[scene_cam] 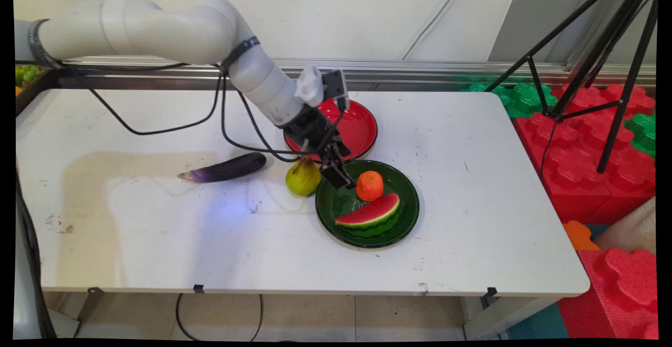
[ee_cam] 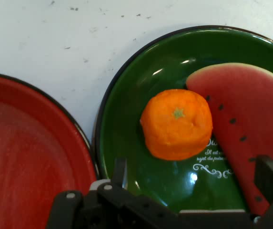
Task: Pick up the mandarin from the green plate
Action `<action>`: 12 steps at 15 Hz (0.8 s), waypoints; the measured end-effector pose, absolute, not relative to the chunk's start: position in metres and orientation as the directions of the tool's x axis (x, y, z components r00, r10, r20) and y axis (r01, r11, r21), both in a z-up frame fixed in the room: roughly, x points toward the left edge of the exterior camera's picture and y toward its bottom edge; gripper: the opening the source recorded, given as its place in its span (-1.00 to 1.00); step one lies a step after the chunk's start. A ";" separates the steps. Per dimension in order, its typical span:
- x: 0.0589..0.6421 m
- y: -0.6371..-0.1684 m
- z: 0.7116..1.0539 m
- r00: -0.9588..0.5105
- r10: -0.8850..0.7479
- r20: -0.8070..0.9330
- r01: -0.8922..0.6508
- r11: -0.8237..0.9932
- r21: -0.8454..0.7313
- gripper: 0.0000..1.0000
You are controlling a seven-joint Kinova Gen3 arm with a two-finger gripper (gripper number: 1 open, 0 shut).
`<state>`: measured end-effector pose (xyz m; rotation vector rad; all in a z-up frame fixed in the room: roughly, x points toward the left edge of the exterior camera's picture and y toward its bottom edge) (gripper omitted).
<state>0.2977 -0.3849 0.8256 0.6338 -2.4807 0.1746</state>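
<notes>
hovering hand (ee_cam: 193, 179) spread wide beside orange (ee_cam: 176, 124) on green plate (ee_cam: 126, 124); red plate (ee_cam: 26, 157) adjacent.

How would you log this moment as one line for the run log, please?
gripper: open, over green plate | nearest: orange, touching watermelon slice | nearby: red plate, pear, eggplant

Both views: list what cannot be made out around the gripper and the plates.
- Red plate, main view: near-left part hidden by the arm; hand view: cut off by the left edge.
- Gripper, main view: fingers too small to tell whether they touch the orange.
- Watermelon slice, hand view: cut off at the right edge.
- Green plate lettering: too small to read.
</notes>
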 end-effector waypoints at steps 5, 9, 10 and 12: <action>0.282 -0.391 0.805 -0.731 -0.413 0.543 -0.478 0.878 0.026 1.00; 0.274 -0.396 0.797 -0.729 -0.418 0.543 -0.481 0.876 0.029 1.00; 0.272 -0.397 0.795 -0.728 -0.419 0.543 -0.482 0.876 0.030 1.00; 0.270 -0.398 0.793 -0.728 -0.420 0.543 -0.483 0.875 0.030 1.00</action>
